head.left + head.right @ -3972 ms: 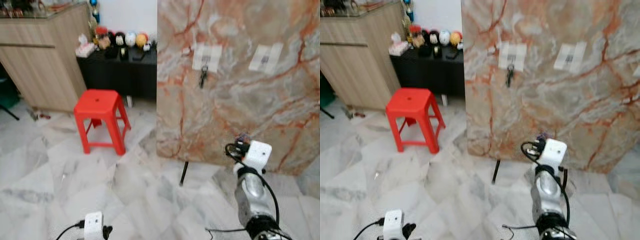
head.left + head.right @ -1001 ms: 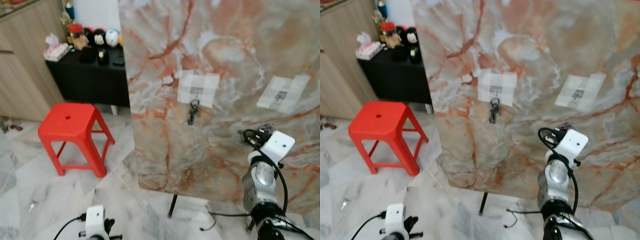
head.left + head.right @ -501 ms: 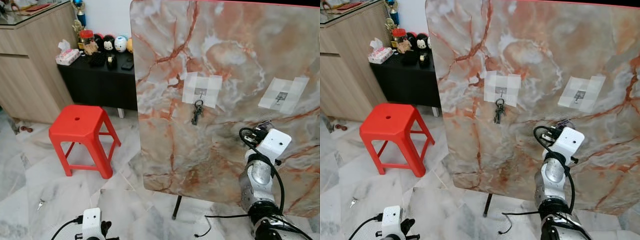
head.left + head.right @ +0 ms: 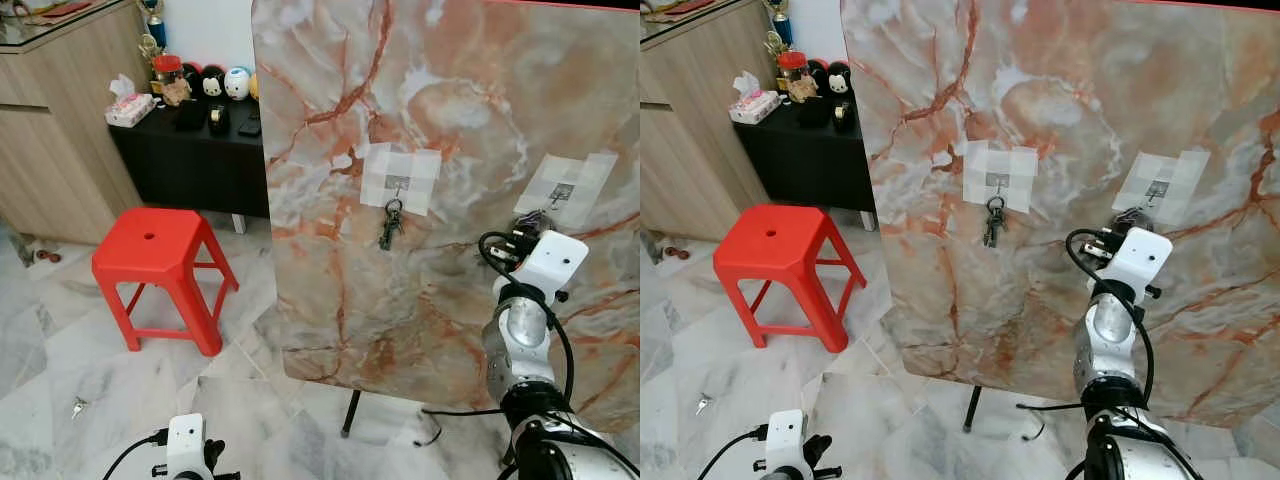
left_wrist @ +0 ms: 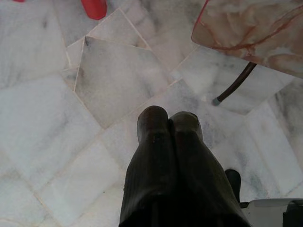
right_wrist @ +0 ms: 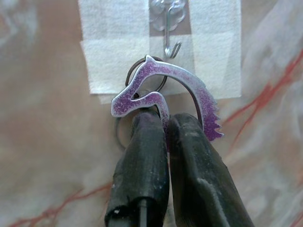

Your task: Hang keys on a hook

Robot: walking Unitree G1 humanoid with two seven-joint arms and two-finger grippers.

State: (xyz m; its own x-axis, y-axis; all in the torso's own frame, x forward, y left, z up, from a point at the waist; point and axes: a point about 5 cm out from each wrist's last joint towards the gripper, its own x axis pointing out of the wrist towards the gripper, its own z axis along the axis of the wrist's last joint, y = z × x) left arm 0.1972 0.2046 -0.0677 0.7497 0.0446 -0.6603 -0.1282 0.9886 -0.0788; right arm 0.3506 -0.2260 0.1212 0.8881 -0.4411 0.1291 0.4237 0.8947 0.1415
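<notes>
While clamped shut on the purple keychain [image 6: 165, 97], the right end effector [image 6: 166, 124] holds its ring [image 6: 142, 64] just below the hook [image 6: 169, 45] at 12 o'clock, presumably for threading.

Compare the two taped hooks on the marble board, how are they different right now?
The left hook already carries a dark bunch of keys hanging freely; the right hook is bare. No gripper is near the left hook, while the right gripper holds a purple horse keyring just under the right hook. Both sit on pale tape patches.
</notes>
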